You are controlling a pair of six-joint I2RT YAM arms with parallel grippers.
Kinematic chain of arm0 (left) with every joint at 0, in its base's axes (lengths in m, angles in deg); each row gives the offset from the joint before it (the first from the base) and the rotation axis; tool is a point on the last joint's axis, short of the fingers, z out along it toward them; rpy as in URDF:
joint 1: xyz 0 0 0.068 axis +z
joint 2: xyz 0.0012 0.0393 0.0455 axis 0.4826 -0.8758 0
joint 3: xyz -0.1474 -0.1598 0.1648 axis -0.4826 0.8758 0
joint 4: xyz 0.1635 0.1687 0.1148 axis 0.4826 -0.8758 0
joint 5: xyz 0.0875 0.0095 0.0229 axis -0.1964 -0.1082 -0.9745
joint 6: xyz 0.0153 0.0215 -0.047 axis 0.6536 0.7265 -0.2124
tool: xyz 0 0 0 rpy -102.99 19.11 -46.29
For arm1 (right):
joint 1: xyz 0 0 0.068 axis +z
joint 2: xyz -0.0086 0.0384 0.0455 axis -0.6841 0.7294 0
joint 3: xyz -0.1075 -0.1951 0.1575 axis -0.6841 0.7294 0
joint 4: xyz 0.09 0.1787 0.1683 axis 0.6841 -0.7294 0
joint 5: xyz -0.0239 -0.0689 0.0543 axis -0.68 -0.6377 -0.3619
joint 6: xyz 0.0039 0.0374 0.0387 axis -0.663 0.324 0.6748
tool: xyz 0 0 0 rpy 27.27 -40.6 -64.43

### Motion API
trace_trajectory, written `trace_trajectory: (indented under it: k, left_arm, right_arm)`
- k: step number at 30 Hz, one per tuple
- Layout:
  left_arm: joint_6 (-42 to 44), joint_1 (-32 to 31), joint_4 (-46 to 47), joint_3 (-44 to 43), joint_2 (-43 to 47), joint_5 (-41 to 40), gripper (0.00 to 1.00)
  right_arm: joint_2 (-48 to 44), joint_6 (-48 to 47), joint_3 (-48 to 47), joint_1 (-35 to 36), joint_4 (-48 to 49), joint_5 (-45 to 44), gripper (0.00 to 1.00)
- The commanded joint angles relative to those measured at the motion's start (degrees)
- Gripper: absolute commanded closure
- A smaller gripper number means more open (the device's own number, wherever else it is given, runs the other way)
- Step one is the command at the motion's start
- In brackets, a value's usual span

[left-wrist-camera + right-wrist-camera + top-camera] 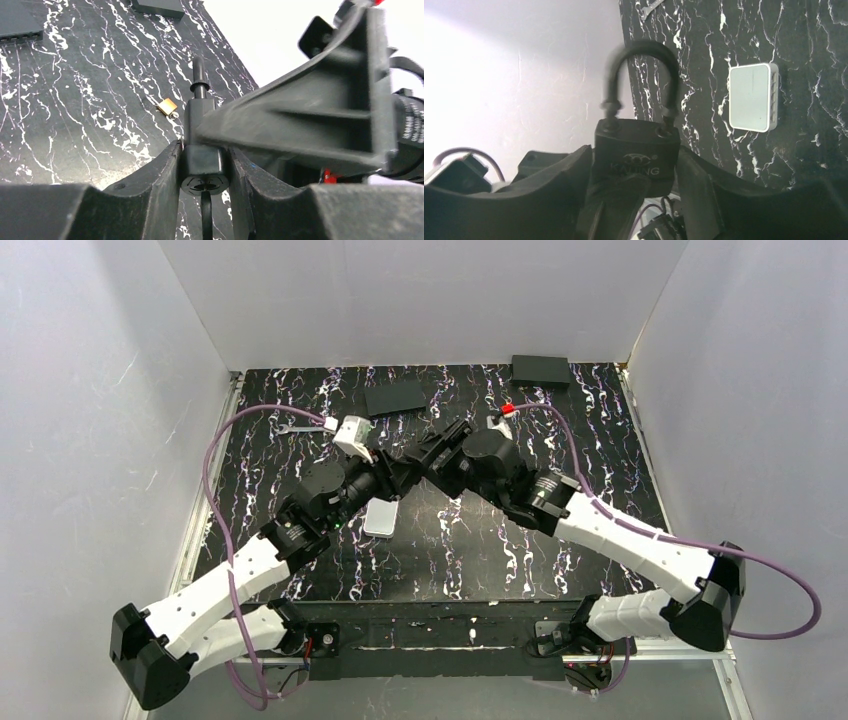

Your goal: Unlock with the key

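The left gripper is squeezing narrow on the body of the black padlock. The right gripper is clamping that padlock's body, over the middle of the table.

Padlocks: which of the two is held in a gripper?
The black padlock, clamped in the right gripper; the smaller brass padlock lies free on the table.
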Motion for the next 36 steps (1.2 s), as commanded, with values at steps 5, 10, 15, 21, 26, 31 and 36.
trace_trajectory:
  k: [5, 10, 15, 21, 26, 31, 36]
  left_arm:
    - [-0.4, 3.1, 1.4, 2.3, 7.4, 2.4, 1.0]
    - [-1.3, 5.0, -2.4, 1.5, 9.8, 6.9, 1.0]
    - [-4.2, 9.5, -11.2, -3.1, 10.2, 15.2, 1.0]
    - [-5.5, 14.3, -26.9, -11.2, 7.4, 25.0, 1.0]
    - [-7.1, 15.7, -33.8, -15.7, 5.2, 31.1, 1.0]
    - [-7.6, 16.0, -37.1, -18.1, 3.2, 34.8, 1.0]
    - [-10.2, 16.0, -38.3, -20.0, 1.0, 38.3, 1.0]
  right_arm:
    - [-10.4, -24.6, 3.7, -0.4, 14.8, -5.7, 0.02]
    - [-14.7, -49.2, 4.6, -0.4, 15.8, 1.0, 0.02]
    - [-15.5, -71.2, 0.9, -0.4, 8.0, 9.1, 0.02]
    - [-13.5, -85.2, 3.2, -0.4, 0.8, 13.0, 0.02]
    - [-20.0, -101.6, 14.8, 0.3, 9.1, 18.6, 0.02]
    - [-24.3, -115.0, 22.5, 2.0, 15.7, 24.1, 0.02]
    - [-23.2, -119.5, 23.7, 4.9, 19.9, 23.7, 0.02]
